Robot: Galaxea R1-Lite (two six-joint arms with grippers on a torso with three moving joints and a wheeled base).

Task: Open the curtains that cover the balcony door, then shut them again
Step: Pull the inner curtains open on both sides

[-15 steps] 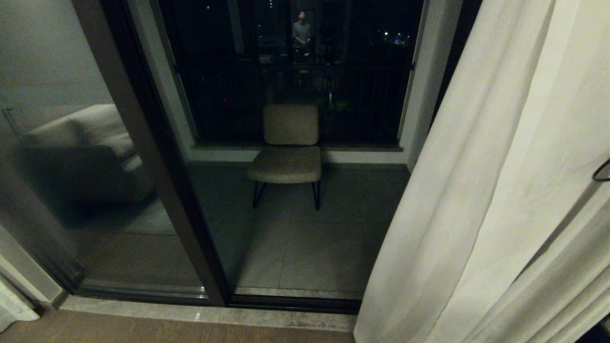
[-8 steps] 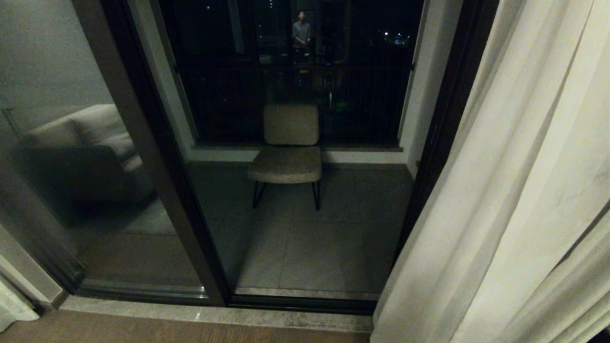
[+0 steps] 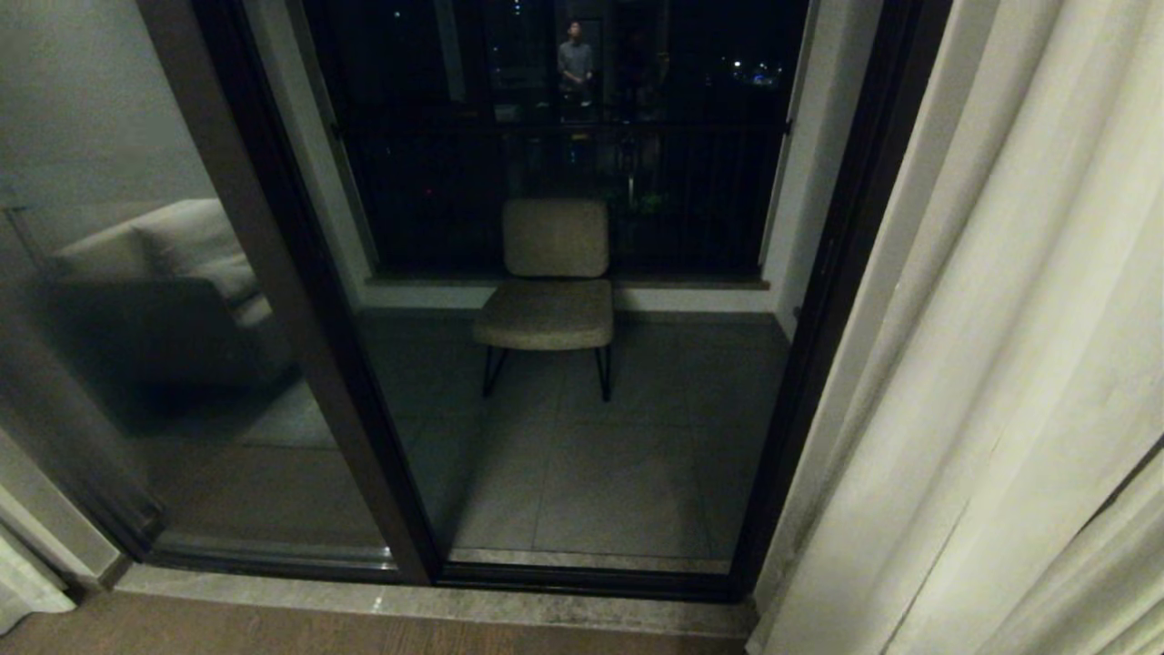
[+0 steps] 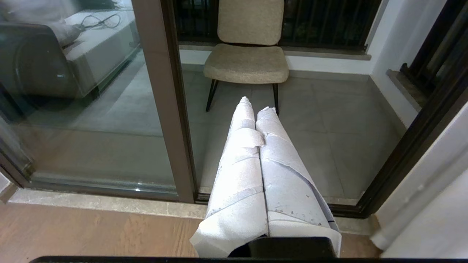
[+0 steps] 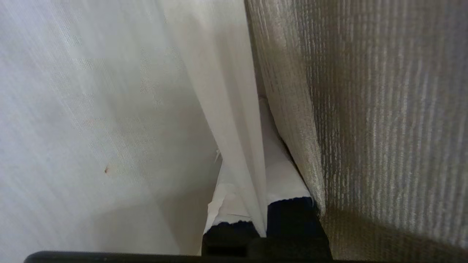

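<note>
My right gripper (image 5: pixel 261 204), its white-wrapped fingers (image 5: pixel 283 175) pressed together on a fold of the curtains (image 5: pixel 109 109), pinches the thin pale layer beside the thicker ribbed one. The cream pleated curtains (image 3: pixel 1018 364) hang bunched at the right of the balcony door (image 3: pixel 837 300), whose dark-framed glass stands uncovered. My left gripper (image 4: pixel 257 109) hangs apart, fingers together, holding nothing.

the curtains (image 3: pixel 1000 364) run past the frame's right edge and bury the right gripper's fingertips (image 5: pixel 278 171).
</note>
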